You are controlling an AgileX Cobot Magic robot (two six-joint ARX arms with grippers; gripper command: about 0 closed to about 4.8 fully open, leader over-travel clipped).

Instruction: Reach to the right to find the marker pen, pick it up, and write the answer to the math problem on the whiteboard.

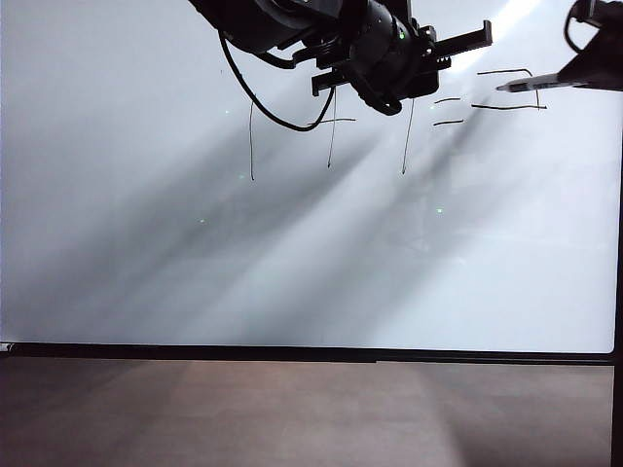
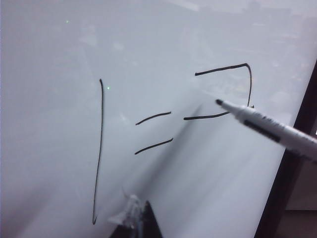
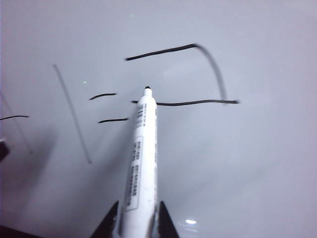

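The pen (image 3: 142, 158) has a white barrel, a printed label with dark text running lengthwise, and a short black pointed tip. The right claw (image 3: 134, 225) is clamped on the rear of the barrel; two dark fingers (image 3: 166, 223) press against it, one on each side. In the exterior view the pen (image 1: 531, 85) lies nearly level at the upper right of the board (image 1: 292, 272), tip pointing left, with the right claw (image 1: 599, 68) at the frame edge.

The tip sits between the top and middle strokes of the answer (image 3: 198, 74). Whether the tip touches the board cannot be determined. In the left wrist view, the pen (image 2: 267, 128) enters from the black frame side, and its tip is just above the middle stroke.

The answer (image 2: 233, 89) consists so far of a top bar, a right-hand descender and a middle bar. It lies just beside the two dashes of the problem (image 2: 153, 131).

The board is glossy white with a thin black frame and rests on a brown table (image 1: 292, 413).

The left claw (image 1: 409, 58) hangs above the problem (image 1: 331, 136) at the board's upper centre. It is closed and empty.
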